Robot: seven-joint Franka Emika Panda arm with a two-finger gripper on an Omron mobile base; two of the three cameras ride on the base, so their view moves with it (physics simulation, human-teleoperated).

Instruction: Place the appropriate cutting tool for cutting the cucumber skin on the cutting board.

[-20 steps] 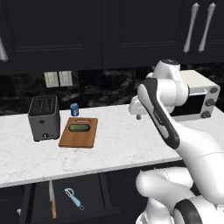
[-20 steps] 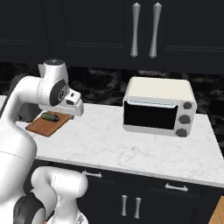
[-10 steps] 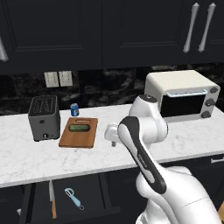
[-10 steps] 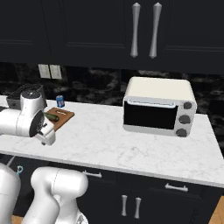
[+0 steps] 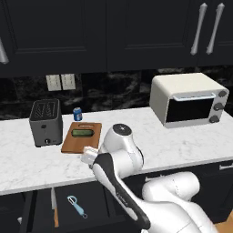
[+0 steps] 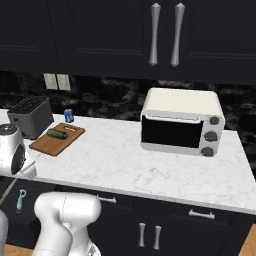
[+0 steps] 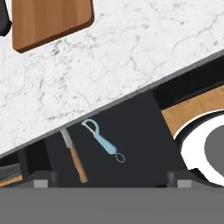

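The cutting tool, a light-blue peeler (image 7: pixel 103 141), lies in the open drawer (image 7: pixel 131 131) under the counter's front edge, also seen as the peeler (image 5: pixel 77 207) and the peeler (image 6: pixel 21 200). My gripper (image 7: pixel 109 179) hangs above the drawer, looking down at it, with its fingertips (image 7: pixel 41 178) wide apart and nothing between them: it is open. In the left base view the hand (image 5: pixel 90 157) sits at the counter's front edge, just in front of the wooden cutting board (image 5: pixel 82 139). The dark green cucumber (image 5: pixel 82 133) lies on that board (image 6: pixel 50 144).
A wooden-handled knife (image 7: pixel 74 159) lies in the drawer beside the peeler. A dark toaster (image 5: pixel 45 123) and a blue can (image 5: pixel 77 113) stand by the board. A white toaster oven (image 5: pixel 189 100) stands at the right. The marble counter (image 6: pixel 125 160) lies between them.
The arm has swung from the right side of the counter leftward and down to the front edge over the open drawer. The jaws have stayed wide.
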